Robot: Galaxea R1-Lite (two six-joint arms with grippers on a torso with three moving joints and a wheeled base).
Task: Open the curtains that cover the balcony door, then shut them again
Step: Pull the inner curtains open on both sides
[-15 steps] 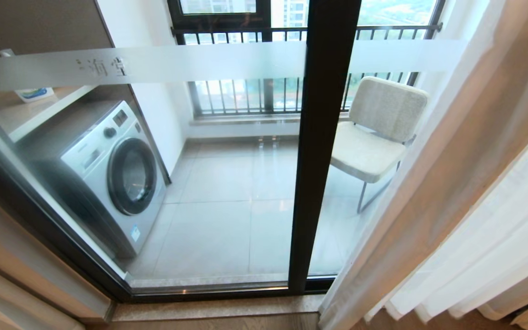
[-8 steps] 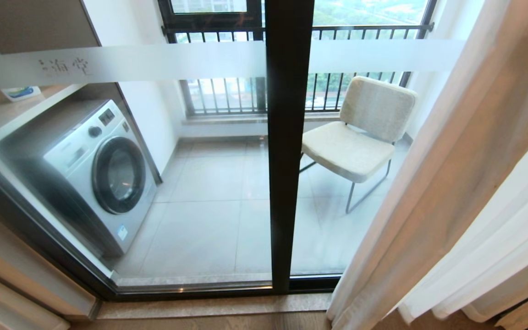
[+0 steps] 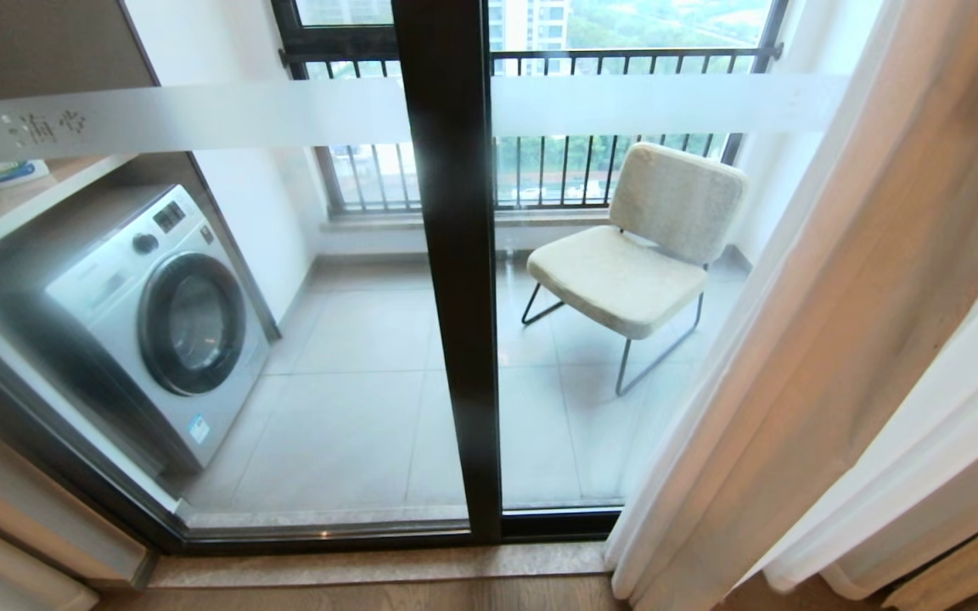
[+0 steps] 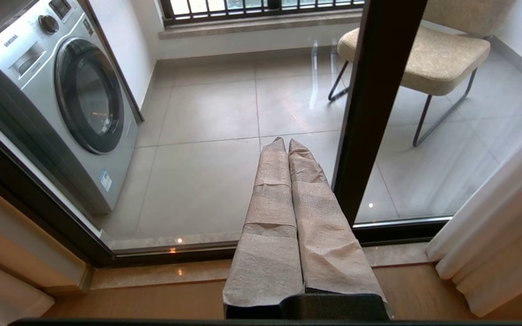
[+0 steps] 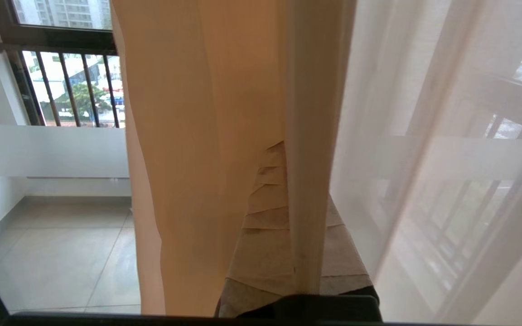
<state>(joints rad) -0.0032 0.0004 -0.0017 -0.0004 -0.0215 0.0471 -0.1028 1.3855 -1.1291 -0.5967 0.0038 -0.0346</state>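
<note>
Beyond the balcony door (image 3: 446, 280), whose dark frame post stands upright mid-view with a frosted band (image 3: 200, 114) across its glass, lies a tiled balcony with a washer (image 3: 149, 322) on the left, a cream chair (image 3: 633, 255) on the right and a railed window (image 3: 540, 170) behind. Indoors, the curtains (image 3: 837, 356) hang gathered at the right edge of the door, beige fabric nearest the glass and a sheer white layer (image 3: 947, 424) beside it, leaving most of the glass uncovered. Left end effector (image 4: 283, 145), wrapped in cloth, points at the glass near the post, its fingers pressed together and holding nothing. Right end effector (image 5: 272, 181) is buried among the curtain folds, draped by beige cloth and a white hem, fingers closed; whether it pinches any fabric cannot be told.
</note>
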